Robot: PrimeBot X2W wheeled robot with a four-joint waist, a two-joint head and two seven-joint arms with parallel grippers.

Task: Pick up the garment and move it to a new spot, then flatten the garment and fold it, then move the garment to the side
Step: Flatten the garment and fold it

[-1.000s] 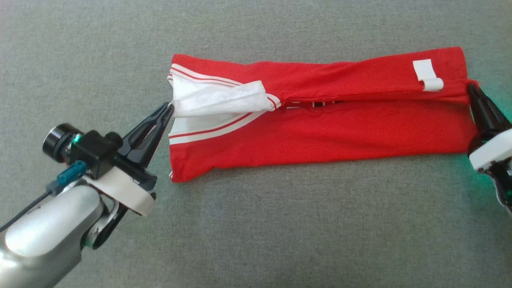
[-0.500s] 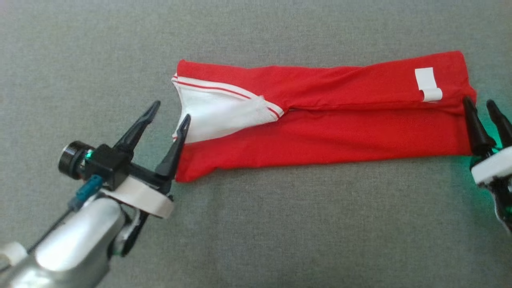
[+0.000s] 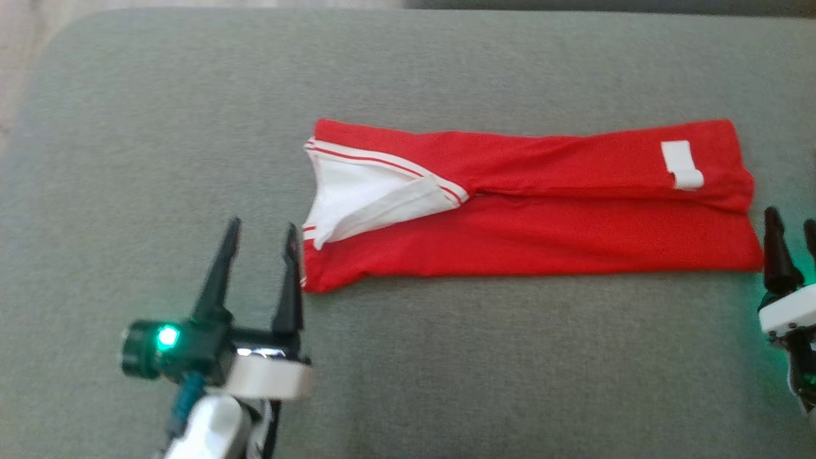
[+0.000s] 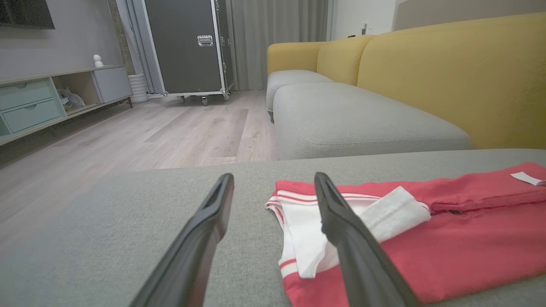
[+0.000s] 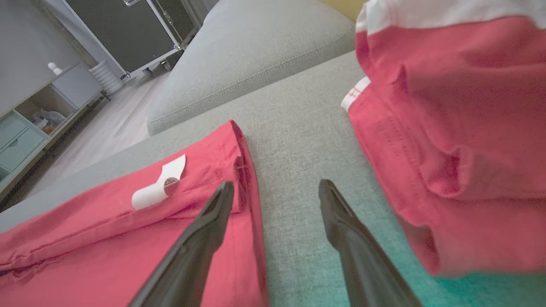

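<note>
Upholstery of coarse grey weave covered the seat cushion on which the garment lay: a red piece folded into a long band running left to right across the head view, flat apart from a few shallow creases. At its left end a white panel edged with thin red and white stripes was turned up over the red. Near its right end sat a small white label, curled at its lower tip.

The left gripper stood with its dark fingers spread wide and nothing between them. Its right finger was just beside the band's lower left corner, though whether it touched could not be told. In the left wrist view the left gripper pointed over the striped end towards a yellow sofa back, a wooden floor and a black wheeled case.

The right gripper was likewise spread and empty, just beside the band's right end. In the right wrist view the right gripper straddled bare cushion, its left finger over the garment's hem below the label. A second red cloth with white trim loomed close at that view's right
</note>
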